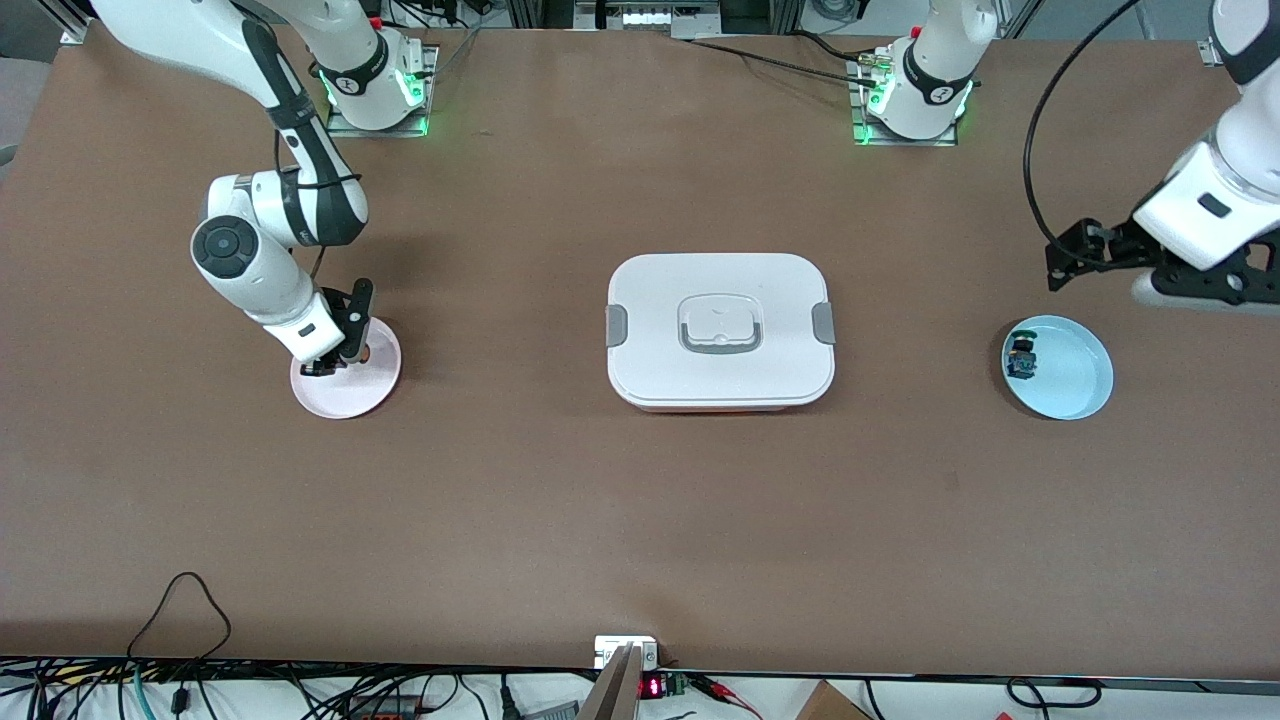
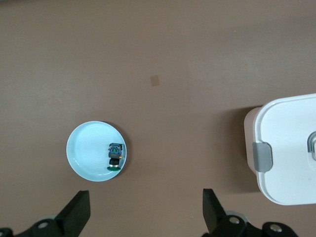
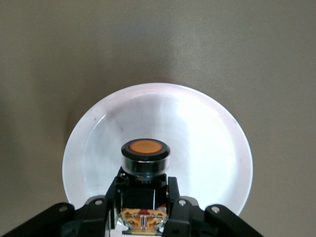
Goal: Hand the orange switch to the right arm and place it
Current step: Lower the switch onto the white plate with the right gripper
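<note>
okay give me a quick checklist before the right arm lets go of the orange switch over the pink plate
1. Right gripper shut on the orange switch: ok.
2. Switch over the pink plate: ok.
3. Switch touching the plate's surface: cannot tell.
4. Plate bare where the switch would land: ok.
5. Left gripper open and waiting over the table by the blue plate, away from the drop: ok.
6. Green-capped switch lying in the blue plate, not mixed in: ok.

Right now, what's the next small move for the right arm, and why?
Probably lower a little, then open. The right gripper is shut on the orange switch and hangs over the pink plate, so the transfer looks done and only the release remains. The left gripper waits open above the blue plate.
</note>
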{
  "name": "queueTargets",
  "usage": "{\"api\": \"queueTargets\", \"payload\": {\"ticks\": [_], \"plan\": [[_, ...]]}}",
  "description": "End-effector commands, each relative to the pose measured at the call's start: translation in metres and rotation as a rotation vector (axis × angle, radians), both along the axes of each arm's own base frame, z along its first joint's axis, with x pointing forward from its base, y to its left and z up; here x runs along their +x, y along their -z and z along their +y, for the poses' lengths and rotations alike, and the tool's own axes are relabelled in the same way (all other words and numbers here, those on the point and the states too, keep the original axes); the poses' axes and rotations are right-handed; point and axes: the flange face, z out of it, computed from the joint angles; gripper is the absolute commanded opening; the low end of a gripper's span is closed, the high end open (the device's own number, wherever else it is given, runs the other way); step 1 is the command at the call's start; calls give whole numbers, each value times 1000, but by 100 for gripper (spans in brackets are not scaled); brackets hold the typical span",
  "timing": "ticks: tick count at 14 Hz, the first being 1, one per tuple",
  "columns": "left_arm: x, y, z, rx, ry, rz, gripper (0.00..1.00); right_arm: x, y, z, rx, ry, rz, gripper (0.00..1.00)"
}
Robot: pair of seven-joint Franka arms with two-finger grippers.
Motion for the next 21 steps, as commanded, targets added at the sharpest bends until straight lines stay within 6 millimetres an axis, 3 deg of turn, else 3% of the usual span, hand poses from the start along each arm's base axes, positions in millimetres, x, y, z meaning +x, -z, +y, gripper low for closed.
{"api": "queueTargets", "payload": {"ticks": [1,6,8,9,10,12,15,18,21], "plan": [[-18,1,2,9,-20,19,100,1,10,-2,-12,-47,-28,0],[-19,2,-5,13,-10,46,100,-1,35,-22,-8,-82,-53,0],[-20,2,-3,13,-12,53,100,-2,36,-27,-8,-90,-50,0],[-21,4,0,14,-17,68,100,-4,37,-27,-7,-81,-46,18],[-20,5,-1,14,-15,68,100,-5,35,-27,-5,-63,-46,99],[-16,1,-2,14,-15,57,100,-3,22,-27,-4,-59,-48,100],[-14,0,-5,13,-11,52,100,7,-28,-25,4,-9,-66,100],[-13,0,-5,12,-11,53,100,40,-95,-18,16,45,-115,100],[-14,0,-4,12,-12,54,100,70,-166,-13,149,213,-57,100]]}}
